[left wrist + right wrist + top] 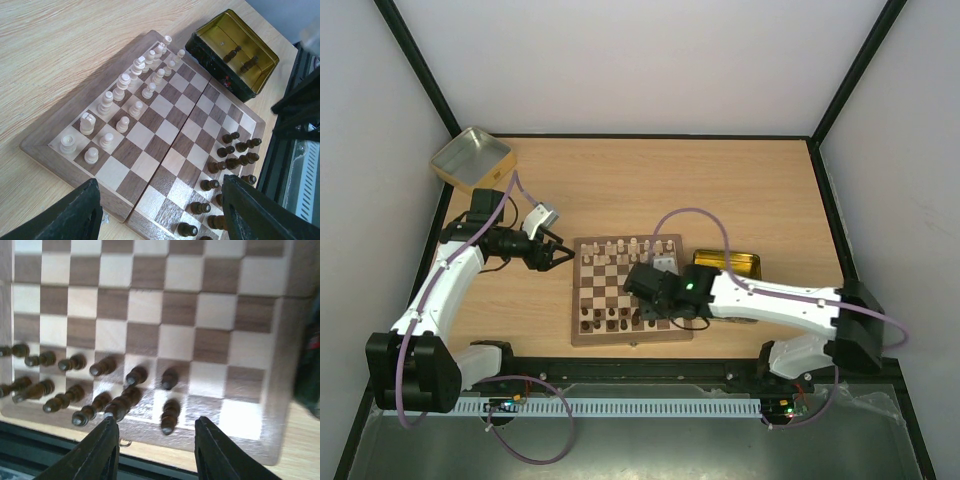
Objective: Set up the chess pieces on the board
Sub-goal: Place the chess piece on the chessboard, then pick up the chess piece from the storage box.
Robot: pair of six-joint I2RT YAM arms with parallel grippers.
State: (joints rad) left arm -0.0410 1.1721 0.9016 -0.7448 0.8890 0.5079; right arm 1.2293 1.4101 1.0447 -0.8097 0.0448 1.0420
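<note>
Setup nearly done, jaws part open on both arms.

Top view: board (620, 285) lay mid-table; left gripper (558, 256) hovered just beside its left edge, right gripper (658, 312) hung over its near right squares. Left wrist: jaws spread on nothing; cream pieces (122, 82) lined one side, dark pieces (232, 155) the other, two more dark ones lying in the tin (212, 62) beside the board. Right wrist: jaws spread, pinching nothing, one dark piece standing just beyond the tips. Such figures looked light, stiff, smooth and easily toppled; best pinched at the waist from above, clear of neighbours.
</note>
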